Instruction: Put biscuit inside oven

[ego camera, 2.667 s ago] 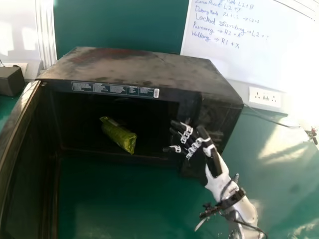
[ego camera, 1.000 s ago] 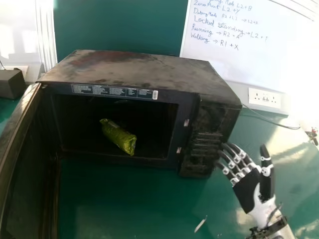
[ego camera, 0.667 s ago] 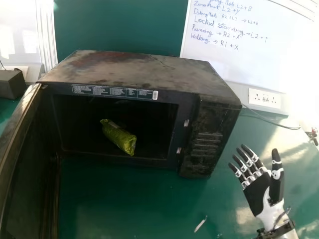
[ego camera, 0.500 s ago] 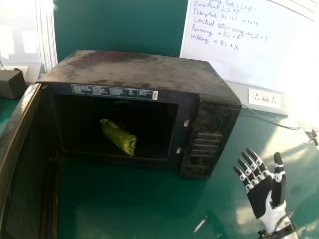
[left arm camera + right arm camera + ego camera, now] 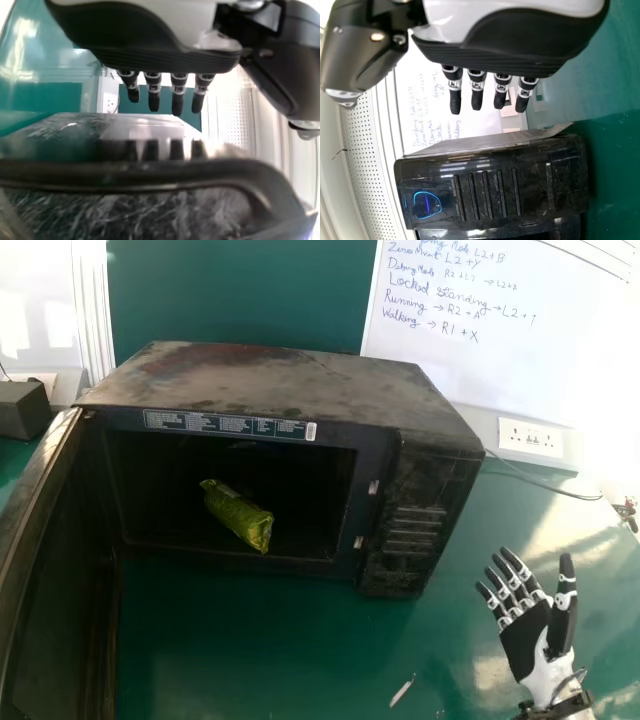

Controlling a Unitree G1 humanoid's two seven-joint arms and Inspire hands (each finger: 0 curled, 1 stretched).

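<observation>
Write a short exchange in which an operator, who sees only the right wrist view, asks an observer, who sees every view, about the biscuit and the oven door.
Operator: I see the control panel of the oven. Where is the biscuit?
Observer: It lies inside the oven.
Operator: Is the door shut?
Observer: No, it stands open at the left side of the oven.

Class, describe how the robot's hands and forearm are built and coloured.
The right hand has black fingers with silvery-white joint pieces, a black palm and a white wrist section; a black band and thin dark cable sit below. The left hand matches: a white-and-black shell, ribbed black edge, dark fingers with pale bands.
</observation>
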